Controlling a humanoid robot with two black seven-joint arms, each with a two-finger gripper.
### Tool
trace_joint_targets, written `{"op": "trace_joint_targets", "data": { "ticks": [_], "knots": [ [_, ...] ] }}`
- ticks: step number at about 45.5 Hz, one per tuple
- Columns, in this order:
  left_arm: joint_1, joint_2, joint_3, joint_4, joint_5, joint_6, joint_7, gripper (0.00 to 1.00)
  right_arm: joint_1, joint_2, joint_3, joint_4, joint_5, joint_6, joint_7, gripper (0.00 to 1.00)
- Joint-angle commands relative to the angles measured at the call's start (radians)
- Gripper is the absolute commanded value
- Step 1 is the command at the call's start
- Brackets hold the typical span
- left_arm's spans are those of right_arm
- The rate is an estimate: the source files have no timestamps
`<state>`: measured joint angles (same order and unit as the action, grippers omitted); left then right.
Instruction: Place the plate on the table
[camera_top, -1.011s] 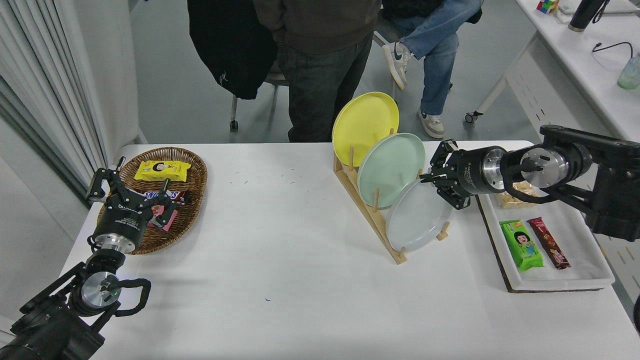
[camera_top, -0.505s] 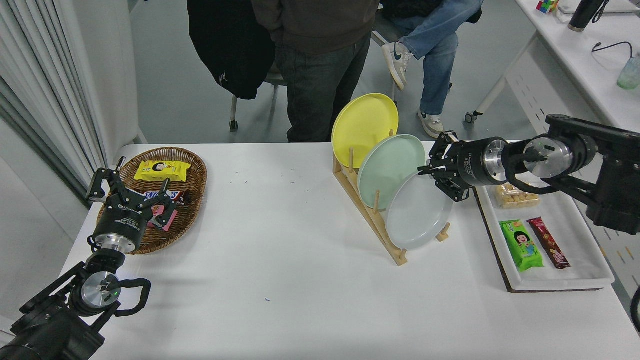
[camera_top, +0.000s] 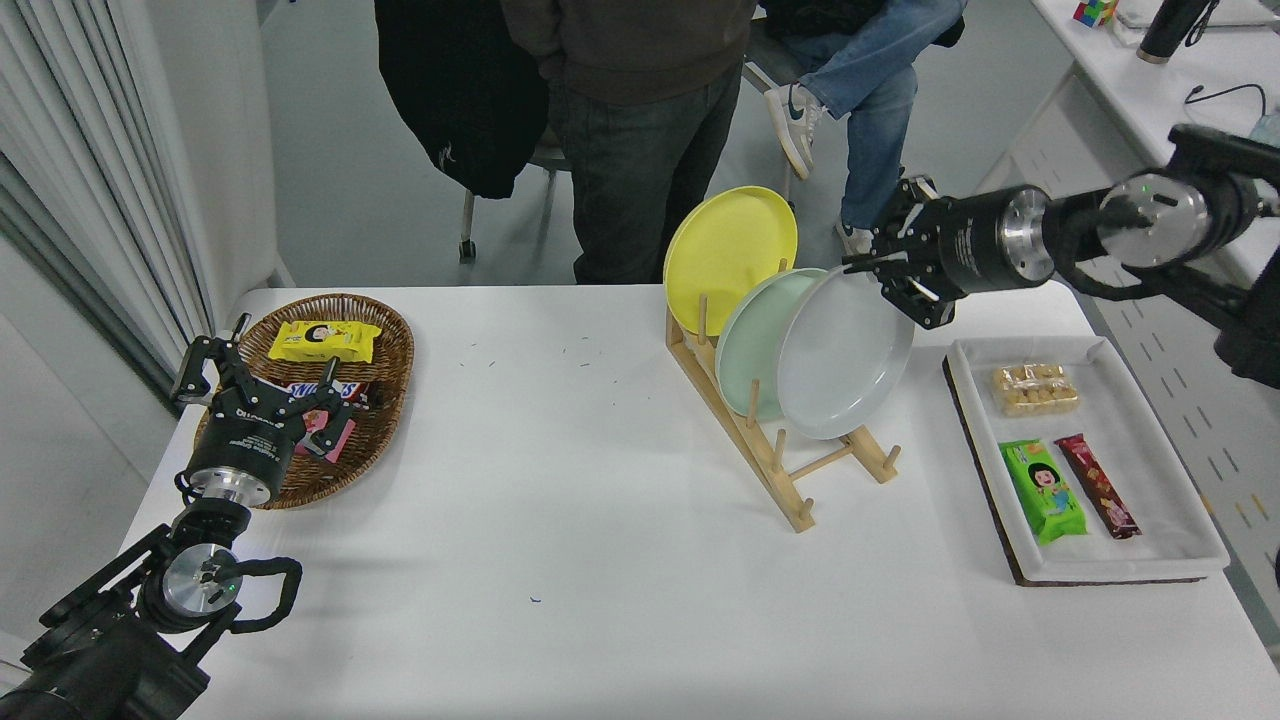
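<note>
Plate: I have the pale grey plate lifted on edge, its lower rim clear of the wooden rack's front slots and its face overlapping the mint green plate behind it.
Right gripper: my right gripper comes in from the right edge, fingers pinched on the plate's upper right rim; nothing else supports the plate.
Left gripper: the left gripper sits parked at the lower left over the wicker basket, fingers spread, holding nothing.
Handling: I judge the plate stiff, smooth and fairly light, probably plastic or melamine. A one-sided rim grip lets it swing or slip, so I would move slowly.
Hold: the raised rim is the only good place to take it, and the hold is already there.
Destination: the table has bare white surface in front of the rack, between the basket and the tray of snacks.
Risk: knocking the green or yellow plate while drawing clear, or catching a rack peg.
Bystanders: people are at the far side, well apart from the arm.
</note>
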<state>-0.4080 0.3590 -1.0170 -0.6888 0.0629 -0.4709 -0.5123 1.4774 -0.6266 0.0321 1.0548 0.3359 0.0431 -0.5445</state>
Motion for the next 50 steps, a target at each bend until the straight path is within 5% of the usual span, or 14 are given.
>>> {"op": "trace_joint_targets", "data": {
  "ticks": [1,29,50],
  "knots": [
    [0.000,0.000,0.000,0.000,0.000,0.000,0.000,0.98,0.116,-0.039,0.008,0.085,0.078,-0.075,-0.052,0.00],
    [0.000,0.000,0.000,0.000,0.000,0.000,0.000,0.98,0.282,-0.050,0.012,0.152,0.210,-0.155,-0.077,0.00],
    [0.000,0.000,0.000,0.000,0.000,0.000,0.000,0.98,0.253,-0.022,0.014,0.145,0.233,-0.177,-0.077,0.00]
  ]
}}
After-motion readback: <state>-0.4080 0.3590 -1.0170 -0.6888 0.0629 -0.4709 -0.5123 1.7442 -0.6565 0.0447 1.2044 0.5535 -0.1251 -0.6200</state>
